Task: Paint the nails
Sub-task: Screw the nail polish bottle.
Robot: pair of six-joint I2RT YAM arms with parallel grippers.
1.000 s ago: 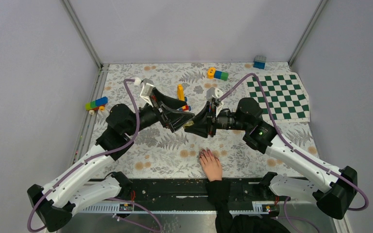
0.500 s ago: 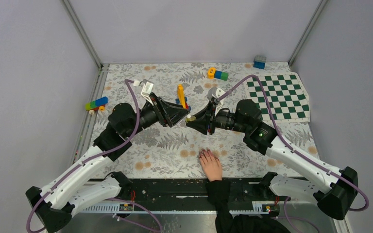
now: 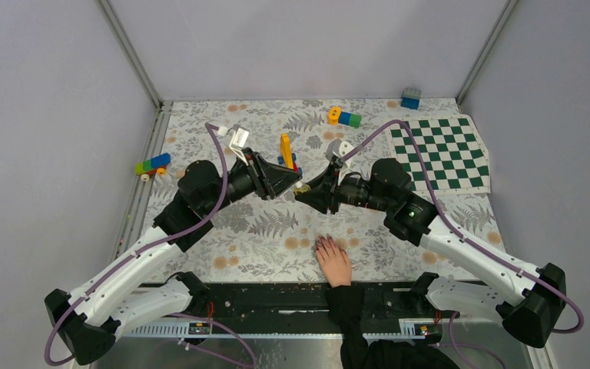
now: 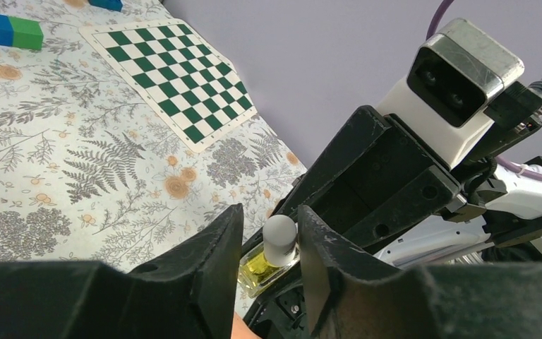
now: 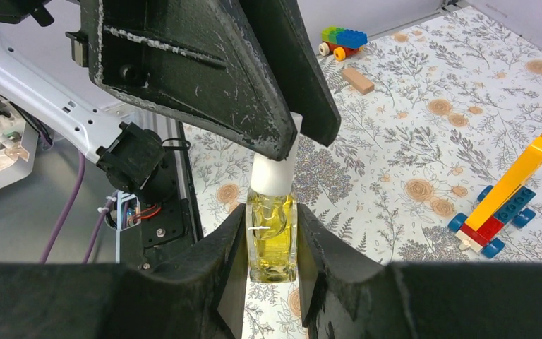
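Our right gripper clamps the small clear bottle of yellow liquid; the left gripper straddles its white cap, though we cannot tell whether it grips. We judge this the uncapping step: pinch the cap, then twist it off.

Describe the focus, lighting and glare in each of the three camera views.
Top external: even, diffuse light, faint shadows, sharp throughout, though the nails are small, they can be made out. Left wrist: the left gripper's fingers are soft and dark; the chessboard mat is crisp. Right wrist: the bottle is sharp with small glints on its glass; the right gripper's fingers blur.
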